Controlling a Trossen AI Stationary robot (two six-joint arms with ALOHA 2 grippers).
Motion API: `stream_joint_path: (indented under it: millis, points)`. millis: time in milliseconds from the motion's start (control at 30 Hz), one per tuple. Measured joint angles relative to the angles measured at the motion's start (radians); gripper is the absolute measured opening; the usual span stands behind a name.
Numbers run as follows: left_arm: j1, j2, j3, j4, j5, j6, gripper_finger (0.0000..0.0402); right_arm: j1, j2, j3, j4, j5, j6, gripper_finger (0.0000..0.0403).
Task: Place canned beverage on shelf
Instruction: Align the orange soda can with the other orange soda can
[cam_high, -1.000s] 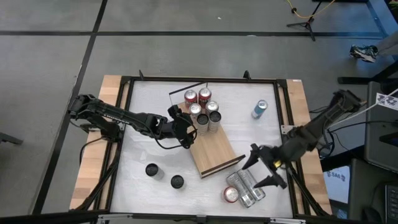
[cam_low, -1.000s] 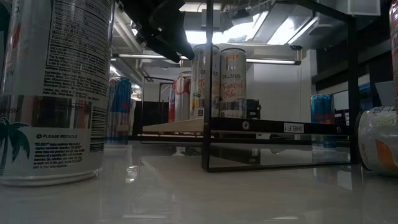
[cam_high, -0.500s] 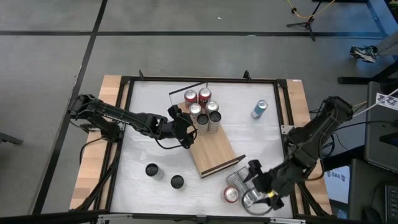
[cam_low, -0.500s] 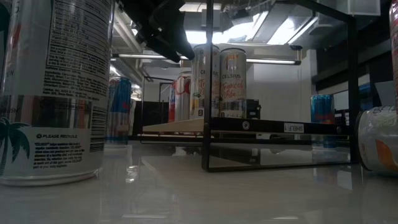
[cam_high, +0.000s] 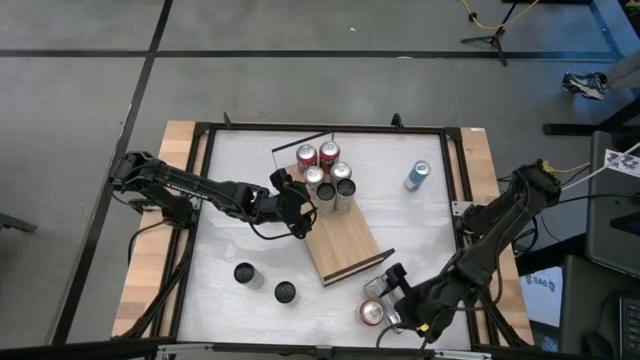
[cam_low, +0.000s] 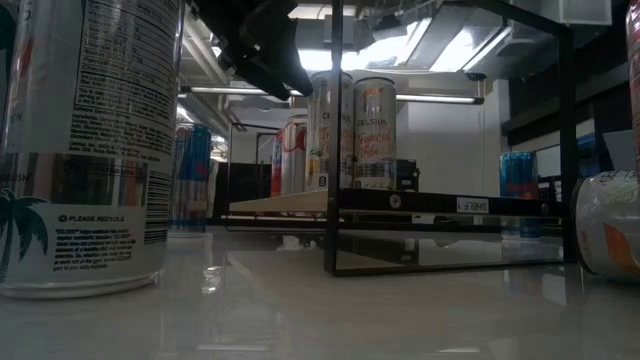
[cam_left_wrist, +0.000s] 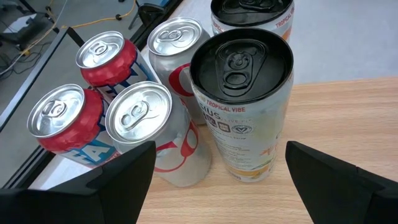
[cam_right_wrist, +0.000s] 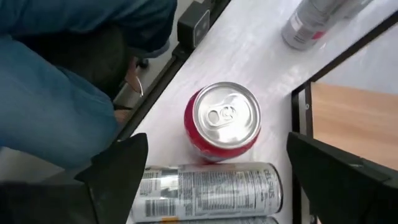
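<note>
The shelf (cam_high: 345, 245), a light wooden board with a black rail, lies slantwise mid-table. Several cans (cam_high: 325, 172) stand upright at its far end. My left gripper (cam_high: 302, 206) is open and level with them, its fingers either side of a black-topped can (cam_left_wrist: 242, 106) without touching it. Near the table's front right, a red can (cam_right_wrist: 225, 121) stands upright beside silver cans lying on their sides (cam_right_wrist: 208, 190). My right gripper (cam_high: 393, 300) hangs open above these, slanting down, with nothing between its fingers.
A blue can (cam_high: 417, 175) stands at the far right. Two black-topped cans (cam_high: 243, 273), (cam_high: 285, 292) stand near the front left. A black frame (cam_high: 455, 180) rims the table. A person in blue jeans (cam_right_wrist: 56, 93) sits just beyond the table's near edge.
My right gripper has swung toward the table's near edge and slightly left, sinking, rolling and tipping downward, until it hangs over the lying cans and the red can. Its fingers stay open. The left arm and all cans have kept still.
</note>
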Motion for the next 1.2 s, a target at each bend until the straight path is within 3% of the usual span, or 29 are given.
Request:
stream_joint_path:
  millis: [267,533,1200]
  points:
    - [0.000,0.000,0.000,0.000,0.000,0.000,0.0352,-0.014,0.060,0.000,0.042,0.003,-0.055,0.0381]
    - [0.000,0.000,0.000,-0.001,0.000,0.002,0.0352,-0.034,0.067,0.001,0.063,-0.033,-0.053,0.0381]
    - [0.000,0.000,0.000,0.000,0.000,0.002,0.0352,-0.040,0.067,0.000,0.026,-0.007,-0.052,0.0381]
